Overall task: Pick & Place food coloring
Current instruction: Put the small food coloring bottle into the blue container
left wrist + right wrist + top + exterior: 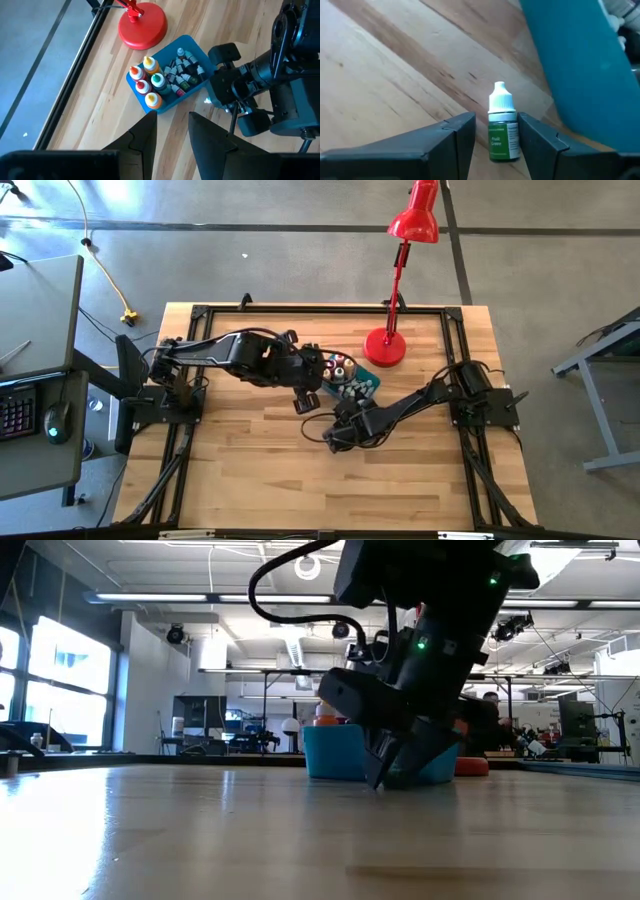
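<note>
Food coloring (502, 127) | right end effector (495, 135) open around green bottle (upright) on table (395, 75)

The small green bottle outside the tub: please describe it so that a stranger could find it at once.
Find the red lamp, then the teal tub beside its base. Just outside the tub wall, the right gripper has a green bottle upright between its jaws. Unlike the others, it stands alone outside the tub.

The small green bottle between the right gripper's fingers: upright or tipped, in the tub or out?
Upright and out. The green bottle stands cap-up on the wooden table between the right gripper's fingers, beside the teal tub.
</note>
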Controlling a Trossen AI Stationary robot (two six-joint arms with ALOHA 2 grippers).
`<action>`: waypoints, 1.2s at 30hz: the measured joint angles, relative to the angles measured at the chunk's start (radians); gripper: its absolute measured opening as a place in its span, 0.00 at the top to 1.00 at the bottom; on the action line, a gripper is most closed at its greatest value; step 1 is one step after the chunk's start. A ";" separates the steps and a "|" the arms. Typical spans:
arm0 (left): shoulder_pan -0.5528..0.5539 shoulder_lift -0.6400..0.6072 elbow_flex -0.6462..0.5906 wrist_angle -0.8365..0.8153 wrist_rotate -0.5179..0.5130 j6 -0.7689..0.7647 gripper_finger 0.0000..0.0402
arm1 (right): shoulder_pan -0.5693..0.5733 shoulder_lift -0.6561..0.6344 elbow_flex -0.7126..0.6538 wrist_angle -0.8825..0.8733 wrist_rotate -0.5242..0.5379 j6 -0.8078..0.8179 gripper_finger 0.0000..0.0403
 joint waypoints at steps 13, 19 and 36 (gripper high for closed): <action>0.000 0.000 0.000 0.000 0.000 0.000 0.73 | 0.023 0.000 0.000 -0.005 -0.027 -0.142 0.68; 0.000 0.000 0.000 0.000 0.000 0.000 0.73 | 0.023 0.000 0.000 -0.005 -0.017 -0.176 0.81; 0.000 0.000 0.000 -0.001 0.015 0.000 0.73 | 0.022 -0.041 0.248 -0.446 0.152 -0.250 0.84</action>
